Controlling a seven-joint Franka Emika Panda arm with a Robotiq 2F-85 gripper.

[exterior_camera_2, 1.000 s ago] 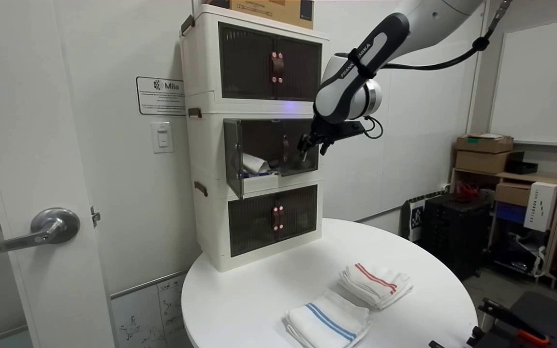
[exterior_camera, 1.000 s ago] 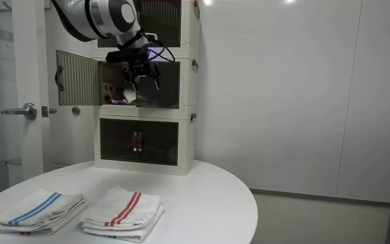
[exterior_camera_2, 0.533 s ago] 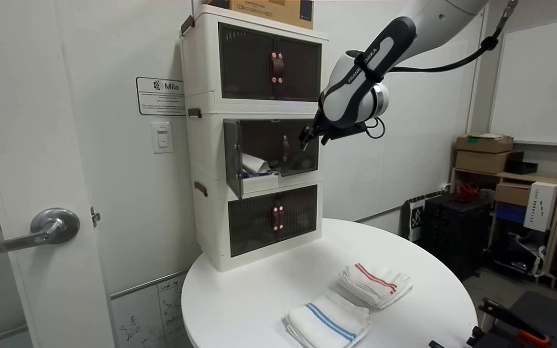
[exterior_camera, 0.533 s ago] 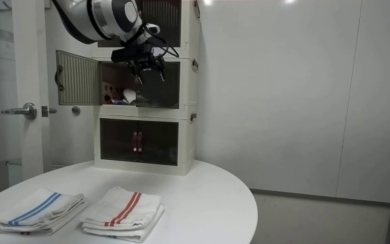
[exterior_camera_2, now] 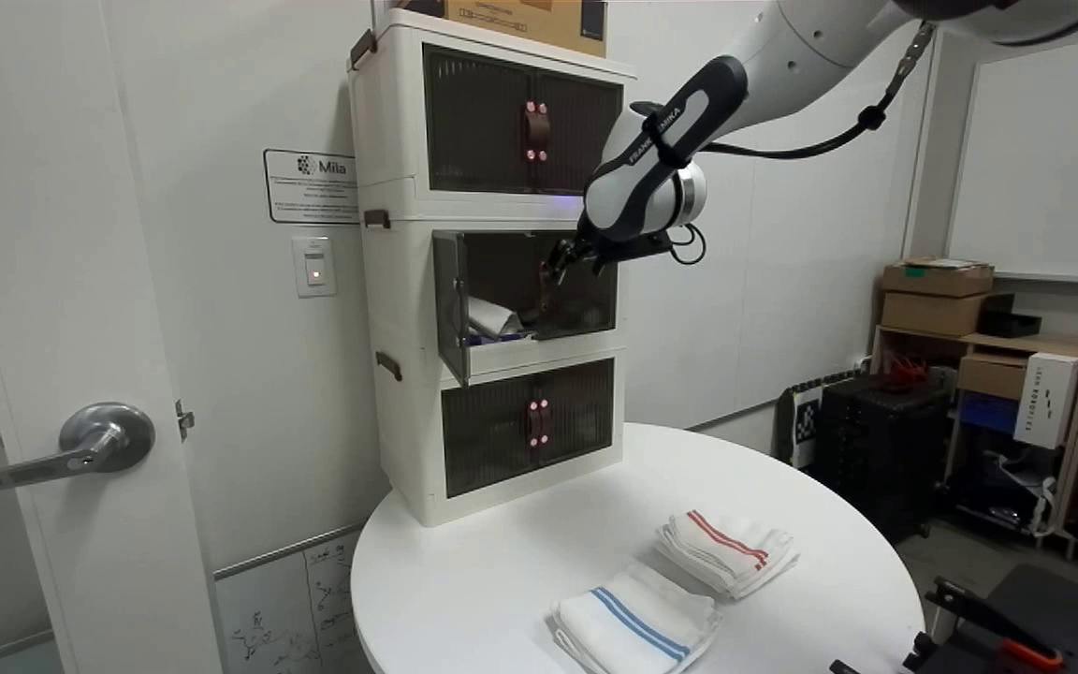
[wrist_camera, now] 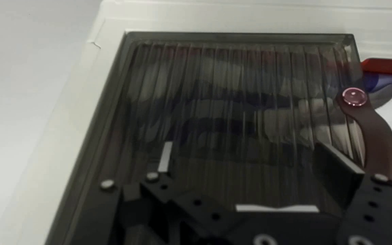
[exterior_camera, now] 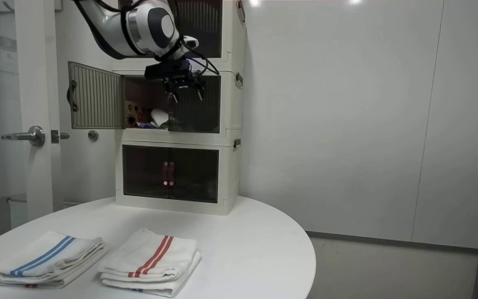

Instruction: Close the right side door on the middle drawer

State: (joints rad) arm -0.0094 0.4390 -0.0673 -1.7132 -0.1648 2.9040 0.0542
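Smoky grey and ribbed, the right side door (exterior_camera: 208,112) spans the 3 o'clock half of the middle drawer (exterior_camera: 231,104) in an exterior view, whether fully flush I cannot tell, while the matching grey panel (exterior_camera: 97,97) stands swung out toward 9 o'clock. The gripper (wrist_camera: 254,160) holds nothing, its 2 fingers (wrist_camera: 335,180) spread wide in front of the door, contact unclear, and in the wrist view a brown strap handle (wrist_camera: 383,143) lies toward 3 o'clock. On the round table (exterior_camera: 255,249), toward 7 o'clock from the drawer, lie 2 stacks of folded towels (exterior_camera: 152,261).
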